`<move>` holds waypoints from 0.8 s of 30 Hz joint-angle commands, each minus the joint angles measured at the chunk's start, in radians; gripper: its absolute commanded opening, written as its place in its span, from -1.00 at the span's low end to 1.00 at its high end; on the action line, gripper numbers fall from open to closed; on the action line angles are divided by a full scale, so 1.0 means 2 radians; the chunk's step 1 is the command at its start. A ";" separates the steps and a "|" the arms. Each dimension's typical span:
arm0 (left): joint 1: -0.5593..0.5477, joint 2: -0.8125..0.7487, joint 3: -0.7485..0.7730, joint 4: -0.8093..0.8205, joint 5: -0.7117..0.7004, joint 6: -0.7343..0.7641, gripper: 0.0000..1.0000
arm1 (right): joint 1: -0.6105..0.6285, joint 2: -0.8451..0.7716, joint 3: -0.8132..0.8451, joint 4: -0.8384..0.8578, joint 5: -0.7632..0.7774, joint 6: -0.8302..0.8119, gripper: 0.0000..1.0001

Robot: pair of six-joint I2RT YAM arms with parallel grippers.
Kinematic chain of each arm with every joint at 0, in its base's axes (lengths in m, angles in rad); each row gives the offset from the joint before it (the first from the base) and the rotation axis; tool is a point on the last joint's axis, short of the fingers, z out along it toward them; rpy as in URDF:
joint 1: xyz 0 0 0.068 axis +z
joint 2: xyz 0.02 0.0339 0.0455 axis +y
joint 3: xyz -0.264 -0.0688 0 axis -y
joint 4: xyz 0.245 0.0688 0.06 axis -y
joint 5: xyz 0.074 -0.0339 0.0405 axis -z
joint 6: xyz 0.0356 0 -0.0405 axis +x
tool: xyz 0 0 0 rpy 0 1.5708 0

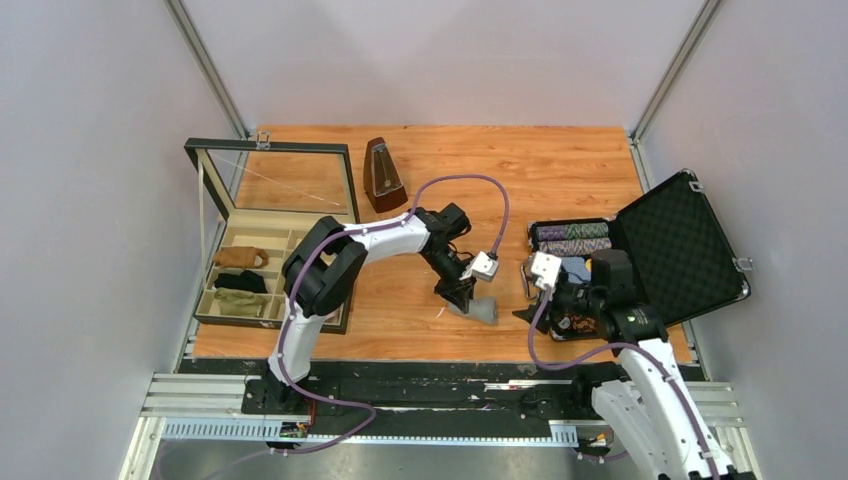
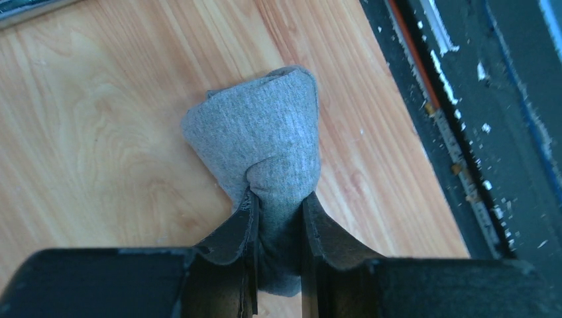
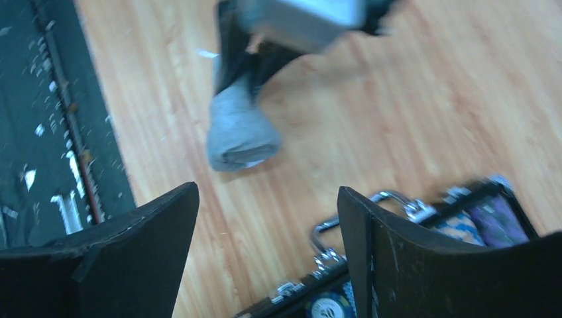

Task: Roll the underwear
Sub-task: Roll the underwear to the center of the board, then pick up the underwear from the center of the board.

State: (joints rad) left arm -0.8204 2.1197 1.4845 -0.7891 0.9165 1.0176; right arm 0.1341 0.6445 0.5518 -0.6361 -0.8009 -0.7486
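The grey underwear point(image 1: 483, 309) is a tight roll lying on the wooden table just right of centre. My left gripper point(image 1: 459, 297) is shut on one end of it. In the left wrist view the roll point(image 2: 265, 142) bulges out past my gripper point(image 2: 280, 202), pinched between the two black fingers. My right gripper point(image 1: 540, 300) is open and empty, hovering over the left edge of the black case. In the right wrist view the roll point(image 3: 238, 132) lies ahead of my open gripper point(image 3: 268, 199), apart from it, with the left arm above it.
An open black foam-lined case point(image 1: 690, 250) with poker chips point(image 1: 572, 238) stands at the right. A glass-lidded divided box point(image 1: 248, 270) with cloth rolls stands at the left. A brown metronome point(image 1: 382, 175) stands at the back. The table's black front edge point(image 2: 464, 99) runs close by.
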 commanded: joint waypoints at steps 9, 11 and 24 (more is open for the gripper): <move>-0.009 0.052 -0.064 0.008 -0.079 -0.133 -0.72 | 0.176 0.156 -0.062 0.194 0.036 -0.083 0.58; -0.009 0.050 -0.066 0.009 -0.081 -0.132 -0.72 | 0.186 0.193 -0.056 0.228 0.047 -0.069 0.56; 0.025 0.057 -0.049 -0.006 -0.044 -0.134 -0.63 | 0.233 0.270 -0.079 0.262 0.101 -0.145 0.00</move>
State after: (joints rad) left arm -0.8024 2.1212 1.4349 -0.6697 1.0058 0.7780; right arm 0.5819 1.1606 0.4213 -0.1482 -0.6380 -0.9424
